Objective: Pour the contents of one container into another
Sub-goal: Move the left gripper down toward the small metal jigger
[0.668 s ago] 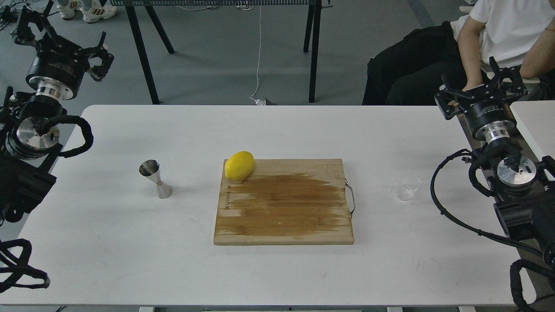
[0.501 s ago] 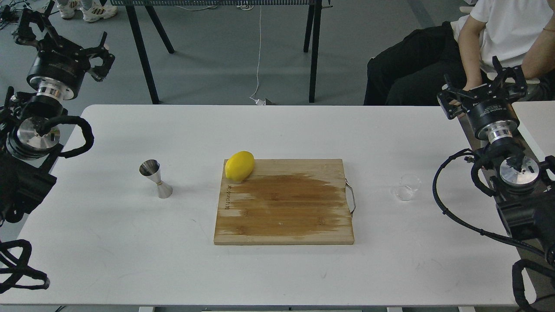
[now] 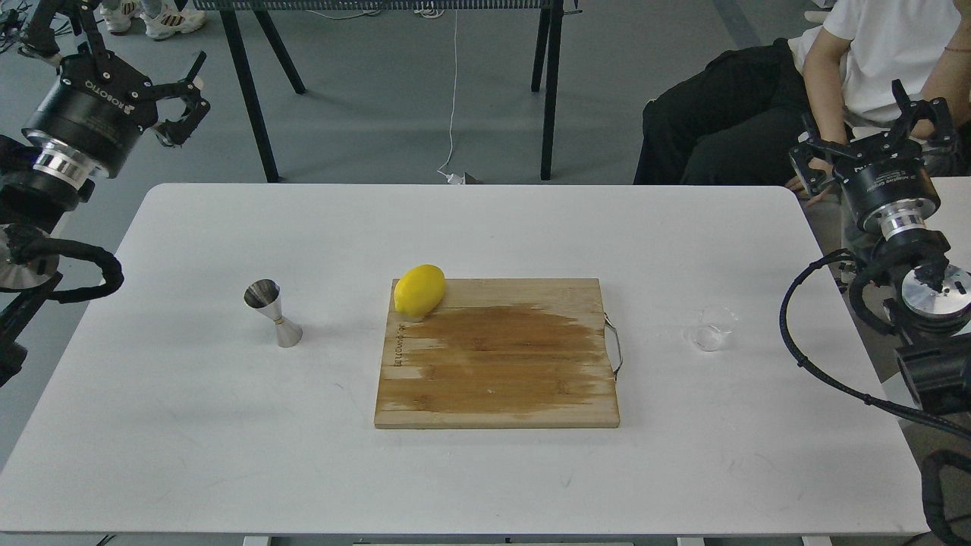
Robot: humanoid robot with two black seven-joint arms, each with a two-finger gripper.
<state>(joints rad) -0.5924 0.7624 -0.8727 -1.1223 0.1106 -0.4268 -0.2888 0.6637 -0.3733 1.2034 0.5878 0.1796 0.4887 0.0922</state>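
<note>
My left gripper (image 3: 121, 72) is hanging beyond the table's far left corner, above the floor, its fingers spread apart and grasping nothing. The white table (image 3: 227, 425) is filling most of the view. On its left part the steel jigger (image 3: 272, 313) is standing upright on one cone, its open mouth facing up, well apart from both of my grippers. At the centre the wooden cutting board (image 3: 497, 379) is lying flat, its middle showing a darker, damp-looking patch and its metal handle pointing right. The lemon (image 3: 419, 290) is resting on the board's far left corner, slightly overhanging the edge. To the right of the board, the clear glass cup (image 3: 713, 327) is sitting on the table, untouched; whether it is holding liquid I cannot tell. My right gripper (image 3: 872, 144) is hovering off the table's far right corner, fingers parted and empty, in front of a seated person (image 3: 872, 53) in a white shirt.
</note>
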